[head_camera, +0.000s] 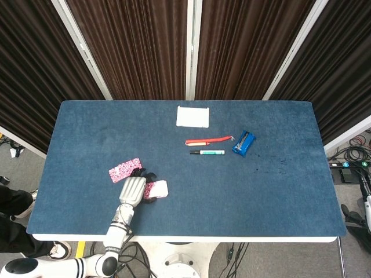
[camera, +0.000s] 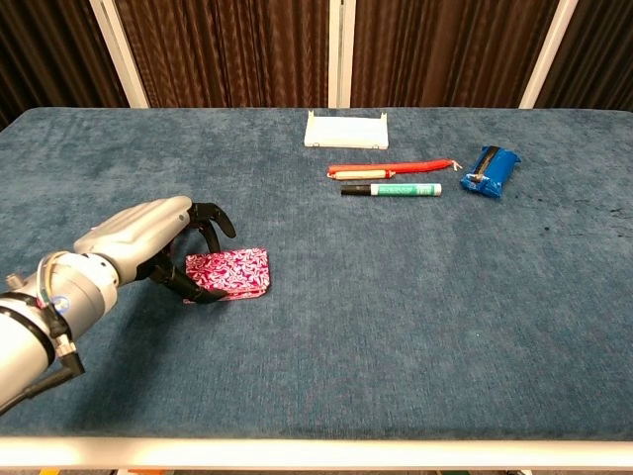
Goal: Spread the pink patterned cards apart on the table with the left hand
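Nearest the front edge of the blue tabletop, the left hand lies palm down with its dark fingers curled over the near pink patterned card, touching its left end; whether it actually grips the card cannot be told. A second pink patterned card lies just beyond the hand, close to the first. Well apart, farther back and right, lie a green marker, a red tool, a blue packet and a white tray.
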Tool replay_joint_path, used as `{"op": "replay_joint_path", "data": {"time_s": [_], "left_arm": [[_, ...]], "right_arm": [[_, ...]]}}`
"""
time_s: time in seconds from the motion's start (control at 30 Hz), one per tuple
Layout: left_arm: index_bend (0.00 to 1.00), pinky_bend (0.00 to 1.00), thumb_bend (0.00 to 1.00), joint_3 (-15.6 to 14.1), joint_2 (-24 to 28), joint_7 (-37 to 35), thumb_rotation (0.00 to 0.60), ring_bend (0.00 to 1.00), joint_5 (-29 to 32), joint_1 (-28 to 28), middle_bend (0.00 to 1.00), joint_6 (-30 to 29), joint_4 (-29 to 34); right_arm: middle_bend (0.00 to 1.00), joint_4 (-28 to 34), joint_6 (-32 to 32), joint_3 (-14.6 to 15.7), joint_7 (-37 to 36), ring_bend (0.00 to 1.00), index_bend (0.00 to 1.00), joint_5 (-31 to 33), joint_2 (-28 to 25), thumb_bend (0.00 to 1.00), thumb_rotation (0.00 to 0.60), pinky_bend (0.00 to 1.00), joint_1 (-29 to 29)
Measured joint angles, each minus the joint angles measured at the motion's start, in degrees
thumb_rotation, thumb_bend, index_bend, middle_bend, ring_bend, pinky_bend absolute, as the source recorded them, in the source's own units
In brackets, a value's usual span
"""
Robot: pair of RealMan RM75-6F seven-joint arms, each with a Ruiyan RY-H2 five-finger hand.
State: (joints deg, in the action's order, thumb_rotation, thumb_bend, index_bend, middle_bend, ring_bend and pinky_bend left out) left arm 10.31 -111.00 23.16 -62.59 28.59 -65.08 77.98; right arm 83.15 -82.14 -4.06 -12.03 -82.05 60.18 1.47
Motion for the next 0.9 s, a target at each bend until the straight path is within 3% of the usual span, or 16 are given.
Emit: {"op": "replay_joint_path", "data": {"time_s": [0.2,0.57,0.9], "left_arm": [[0.39,0.10,0.27,0.2,0.2,-1.3,0.600,0.14,0.0,-0.2,0.49,0.0,0.1],[0.41,0.10,0.28,0.4,0.4,-3.5,0.600,0.14,-0.9,-0.4,0.49,-0.5,0.2],[0.41,0.10,0.27,3.2,-0.9,-4.0,0.600,0.14,-1.1,2.4,0.49,0.8,-2.3]], "right_arm": [[0.00,0.2,0.2,0.0,0.5,0.00,0.00,0.0,0.1,0.21,0.600,0.00,0.1],[0.00,0.1,0.4,-0.1,0.5,0.00,0.00,0.3,0.2,0.21,0.600,0.00,0.1],[0.00,0.3,0.3,-0.1,0.5,0.00,0.00,0.5,-0.1,0.21,0.600,0.00,0.0]]}}
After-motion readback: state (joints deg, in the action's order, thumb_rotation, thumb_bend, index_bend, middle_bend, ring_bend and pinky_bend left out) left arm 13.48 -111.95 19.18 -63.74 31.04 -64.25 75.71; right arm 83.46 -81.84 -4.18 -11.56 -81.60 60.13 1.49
